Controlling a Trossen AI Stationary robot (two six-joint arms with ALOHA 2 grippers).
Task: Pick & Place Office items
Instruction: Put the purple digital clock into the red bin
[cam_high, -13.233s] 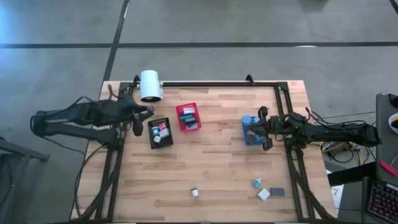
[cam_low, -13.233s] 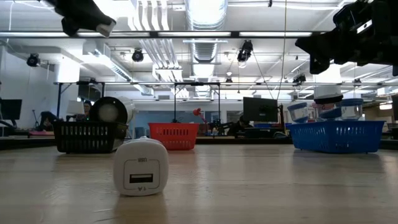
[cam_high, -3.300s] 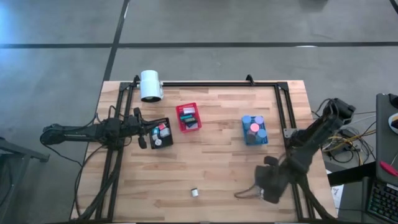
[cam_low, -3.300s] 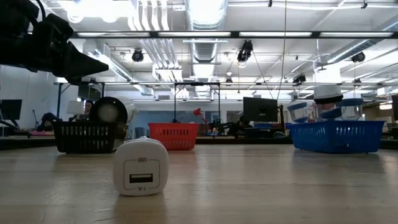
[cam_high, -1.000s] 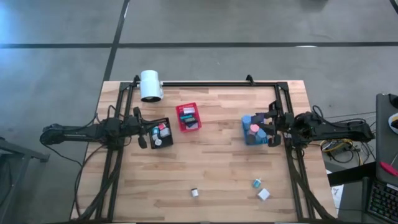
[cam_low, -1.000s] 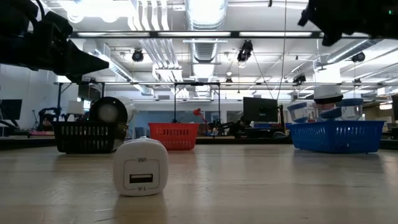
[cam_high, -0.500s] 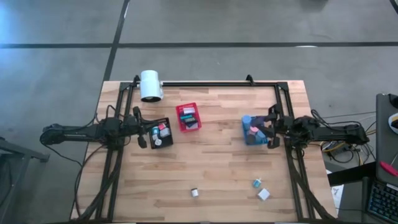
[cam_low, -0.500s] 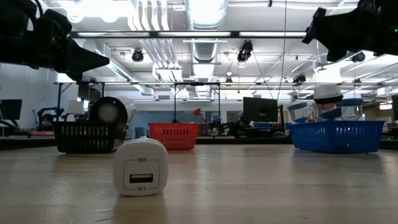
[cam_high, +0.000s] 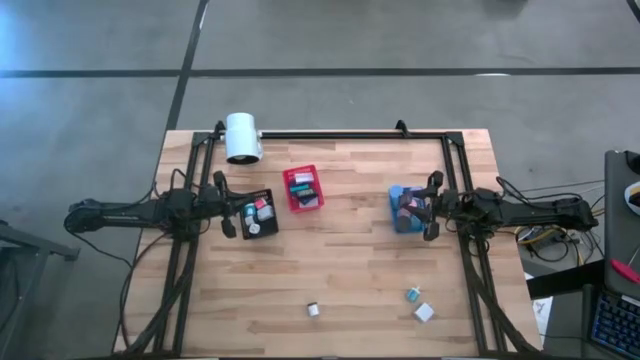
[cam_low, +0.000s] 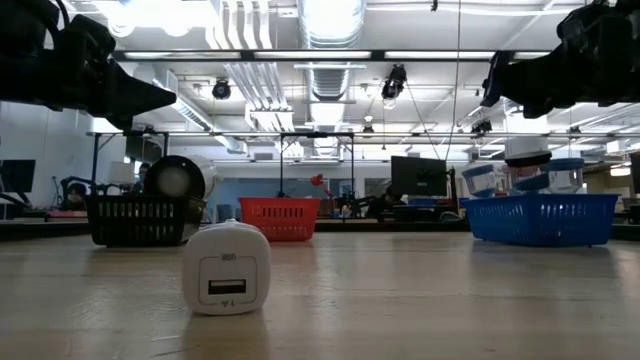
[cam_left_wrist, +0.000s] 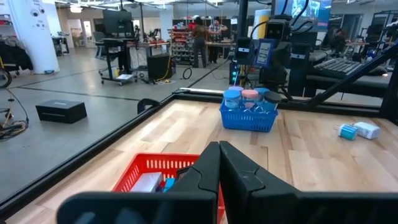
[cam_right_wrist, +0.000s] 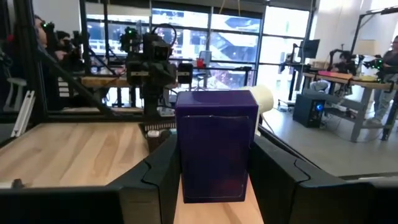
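Wooden tabletop carries a black bin (cam_high: 257, 214), red bin (cam_high: 303, 189) and blue bin (cam_high: 404, 209), with three small office items (cam_high: 420, 304) loose near its front edge. My right gripper (cam_right_wrist: 214, 186) hangs over the blue bin, fingers clamped on a dark purple block (cam_right_wrist: 216, 144). My left gripper (cam_left_wrist: 219, 163) waits closed and empty beside the black bin.

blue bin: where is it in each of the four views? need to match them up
High view: blue bin right of centre, at the right gripper.
Low view: far right, on the tabletop, below the dark gripper.
Left wrist view: upper middle, across the table.
Right wrist view: not visible; a purple block held between the fingers fills the middle.
Shared landmark: red bin.
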